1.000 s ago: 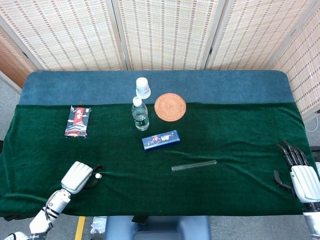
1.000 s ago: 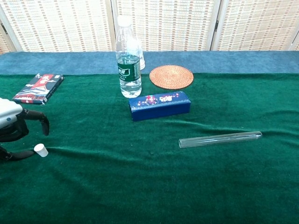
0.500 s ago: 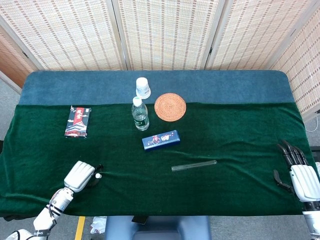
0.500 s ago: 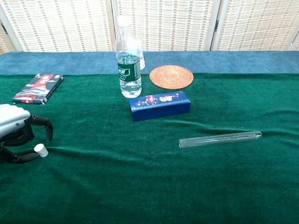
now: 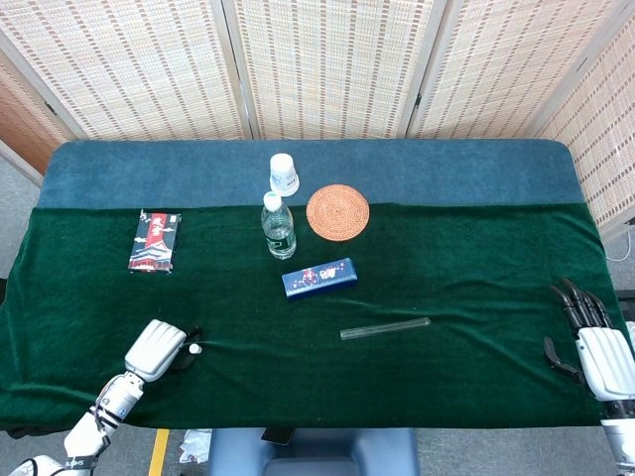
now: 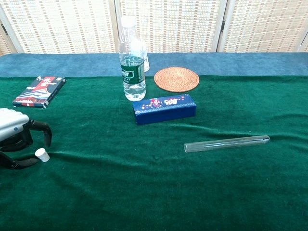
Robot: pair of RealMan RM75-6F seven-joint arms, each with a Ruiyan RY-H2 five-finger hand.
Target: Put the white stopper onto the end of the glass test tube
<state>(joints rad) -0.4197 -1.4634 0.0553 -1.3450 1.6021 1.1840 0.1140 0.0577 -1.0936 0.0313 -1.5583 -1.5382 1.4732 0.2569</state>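
The small white stopper lies on the green cloth near the front left. My left hand is low beside it, on its left, its dark fingers curved around the stopper without closing on it. The glass test tube lies flat on the cloth right of centre, far from the stopper. My right hand rests open at the table's right edge, fingers pointing away from me; the chest view does not show it.
A blue box lies mid-table, with a water bottle, a white cup and a woven coaster behind it. A red and black packet sits at the left.
My left hand has dropped lower and shifted slightly toward the stopper, then eased back a little. The stopper, tube and right hand have not moved.
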